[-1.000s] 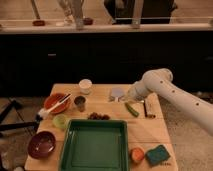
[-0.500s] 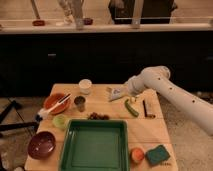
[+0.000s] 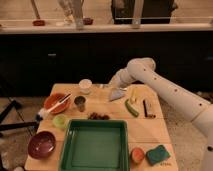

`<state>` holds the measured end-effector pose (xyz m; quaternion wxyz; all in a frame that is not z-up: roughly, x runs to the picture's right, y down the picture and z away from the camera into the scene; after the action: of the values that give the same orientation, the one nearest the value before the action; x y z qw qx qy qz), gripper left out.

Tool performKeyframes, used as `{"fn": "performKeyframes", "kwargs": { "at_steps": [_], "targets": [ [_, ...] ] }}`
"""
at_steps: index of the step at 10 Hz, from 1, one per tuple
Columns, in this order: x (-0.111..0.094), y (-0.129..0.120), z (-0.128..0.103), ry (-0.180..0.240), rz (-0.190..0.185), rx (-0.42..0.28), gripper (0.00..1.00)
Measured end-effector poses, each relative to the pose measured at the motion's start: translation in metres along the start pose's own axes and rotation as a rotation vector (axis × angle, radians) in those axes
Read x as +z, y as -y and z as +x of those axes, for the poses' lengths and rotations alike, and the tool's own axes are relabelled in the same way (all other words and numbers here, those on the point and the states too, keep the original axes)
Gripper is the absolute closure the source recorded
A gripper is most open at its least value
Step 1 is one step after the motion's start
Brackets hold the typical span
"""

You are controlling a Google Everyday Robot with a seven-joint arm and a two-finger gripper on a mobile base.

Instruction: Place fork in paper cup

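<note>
One gripper [image 3: 109,85]: over counter's far edge, mid-width; grip cannot tell.
Pale blue cloth [image 3: 117,94]: flat on counter, just nearside of gripper.
Paper cup [image 3: 85,85]: upright, far edge, left of gripper, apart.

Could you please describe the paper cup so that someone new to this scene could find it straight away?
Find the large green tray at the near edge of the wooden table. Beyond its left half, at the table's far edge, stands the paper cup, with the gripper just to its right. It is the only white cup, paler than the dark metal cup in front of it.
</note>
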<state>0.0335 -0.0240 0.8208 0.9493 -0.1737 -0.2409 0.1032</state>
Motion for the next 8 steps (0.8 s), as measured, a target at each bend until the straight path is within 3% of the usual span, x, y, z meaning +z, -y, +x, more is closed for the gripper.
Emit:
{"fn": "performKeyframes", "kwargs": {
  "at_steps": [3, 8],
  "targets": [
    [0.013, 0.012, -0.02, 0.021, -0.025, -0.036, 1.0],
    [0.012, 0.012, -0.018, 0.019, -0.024, -0.034, 1.0]
  ]
}}
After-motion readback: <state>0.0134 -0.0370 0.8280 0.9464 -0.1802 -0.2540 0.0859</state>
